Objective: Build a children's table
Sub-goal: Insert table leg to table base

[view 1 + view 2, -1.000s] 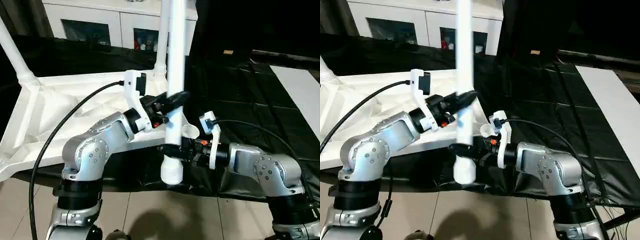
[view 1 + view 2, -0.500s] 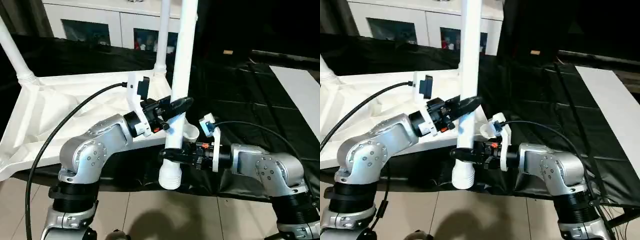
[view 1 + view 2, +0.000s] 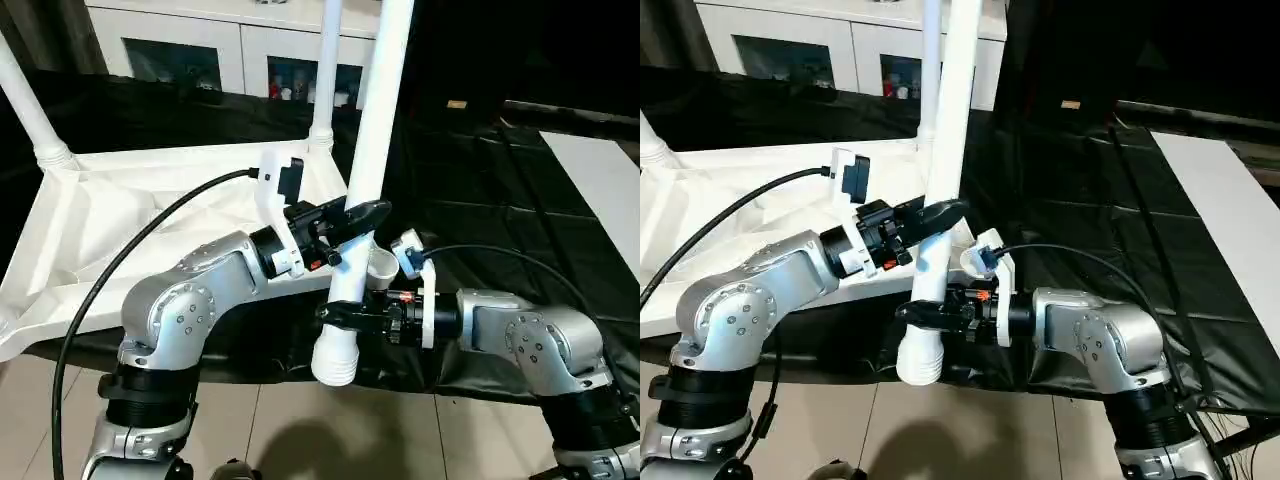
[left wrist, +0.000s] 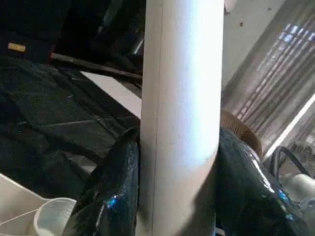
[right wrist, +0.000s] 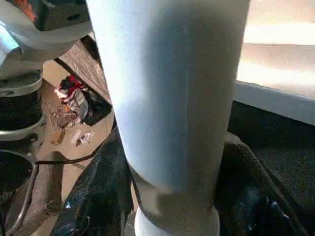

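Since a second earlier the right gripper had closed from wide apart onto the loose table leg, which had tipped from upright to leaning. The left gripper clamped the same leg higher up. The upturned tabletop lay on the black sheet, with its near corner socket just beside the leg.
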Tool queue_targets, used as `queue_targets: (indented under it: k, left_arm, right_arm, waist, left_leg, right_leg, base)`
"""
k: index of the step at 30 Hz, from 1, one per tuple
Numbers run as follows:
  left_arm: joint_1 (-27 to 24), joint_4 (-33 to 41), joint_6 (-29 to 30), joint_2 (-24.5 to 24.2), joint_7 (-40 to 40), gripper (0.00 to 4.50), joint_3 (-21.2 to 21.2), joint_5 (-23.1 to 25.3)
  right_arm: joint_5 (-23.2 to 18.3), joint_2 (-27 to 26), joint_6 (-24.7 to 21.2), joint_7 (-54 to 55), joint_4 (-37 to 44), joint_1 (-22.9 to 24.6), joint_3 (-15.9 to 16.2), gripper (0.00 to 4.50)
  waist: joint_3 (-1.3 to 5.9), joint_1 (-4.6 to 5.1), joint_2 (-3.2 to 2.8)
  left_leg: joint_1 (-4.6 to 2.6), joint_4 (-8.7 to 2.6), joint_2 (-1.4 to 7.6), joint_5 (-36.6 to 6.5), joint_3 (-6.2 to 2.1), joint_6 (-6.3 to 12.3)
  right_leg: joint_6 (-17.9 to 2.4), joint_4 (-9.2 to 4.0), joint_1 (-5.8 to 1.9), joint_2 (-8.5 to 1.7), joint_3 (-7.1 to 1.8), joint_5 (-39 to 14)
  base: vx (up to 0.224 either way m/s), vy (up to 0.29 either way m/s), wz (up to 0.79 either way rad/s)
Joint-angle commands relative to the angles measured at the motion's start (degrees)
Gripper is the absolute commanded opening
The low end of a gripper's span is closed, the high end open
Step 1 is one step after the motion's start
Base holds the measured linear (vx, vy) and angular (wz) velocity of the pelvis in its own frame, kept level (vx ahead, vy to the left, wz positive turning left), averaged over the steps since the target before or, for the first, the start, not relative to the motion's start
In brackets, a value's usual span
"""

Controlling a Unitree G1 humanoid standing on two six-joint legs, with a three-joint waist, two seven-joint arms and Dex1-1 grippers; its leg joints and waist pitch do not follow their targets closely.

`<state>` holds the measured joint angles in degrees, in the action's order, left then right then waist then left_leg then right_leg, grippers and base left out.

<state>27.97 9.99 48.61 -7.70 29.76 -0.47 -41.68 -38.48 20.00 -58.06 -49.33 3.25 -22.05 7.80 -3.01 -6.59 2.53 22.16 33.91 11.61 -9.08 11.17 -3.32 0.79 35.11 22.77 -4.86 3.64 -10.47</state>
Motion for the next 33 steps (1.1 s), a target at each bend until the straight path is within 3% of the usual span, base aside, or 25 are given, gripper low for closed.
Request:
queue_targets:
  k: [1,6,27,33]
  left_arm:
    - [0.1,1.9,-0.5,0.1,1.2,1.77,-0.7,-1.3]
    - [0.0,2.1,-0.6,-0.1,1.8,1.77,-0.6,-1.6]
    - [-0.4,2.2,-0.8,-1.5,3.7,1.77,-1.2,-1.3]
    - [-0.3,2.1,-0.9,-1.5,3.7,1.77,-1.4,-1.3]
  right_arm:
    - [-0.2,0.5,0.4,-0.6,0.7,0.3,0.4,2.72]
    - [1.0,0.5,1.4,0.2,0.6,0.3,0.8,2.95]
    - [1.3,1.7,2.8,-1.3,-0.1,0.2,0.9,2.95]
    - [1.1,1.7,2.7,-1.5,0.0,0.3,1.0,2.37]
  waist:
    - [3.59,-0.14,0.09]
    - [3.59,-0.12,0.06]
    - [3.64,-0.10,0.10]
    - [3.65,-0.11,0.03]
  left_leg:
    - [-1.31,-4.25,1.57,-13.7,-1.03,-4.06]
    - [-1.33,-4.28,1.59,-13.9,-1.05,-4.12]
    - [-1.34,-4.21,1.56,-13.6,-1.01,-3.91]
    - [-1.39,-4.22,1.60,-13.7,-1.02,-3.86]
  right_leg:
    - [-5.8,-4.69,-2.07,-3.06,-2.32,-16.9]
    - [-5.9,-4.72,-2.05,-3.07,-2.32,-17.2]
    - [-6.1,-4.57,-2.14,-3.02,-2.33,-16.4]
    - [-6.3,-4.56,-2.11,-2.99,-2.32,-16.3]
  base:
    - [0.000,0.000,0.00]
    - [0.000,0.000,0.00]
    - [0.000,0.000,0.00]
    - [0.000,0.000,0.00]
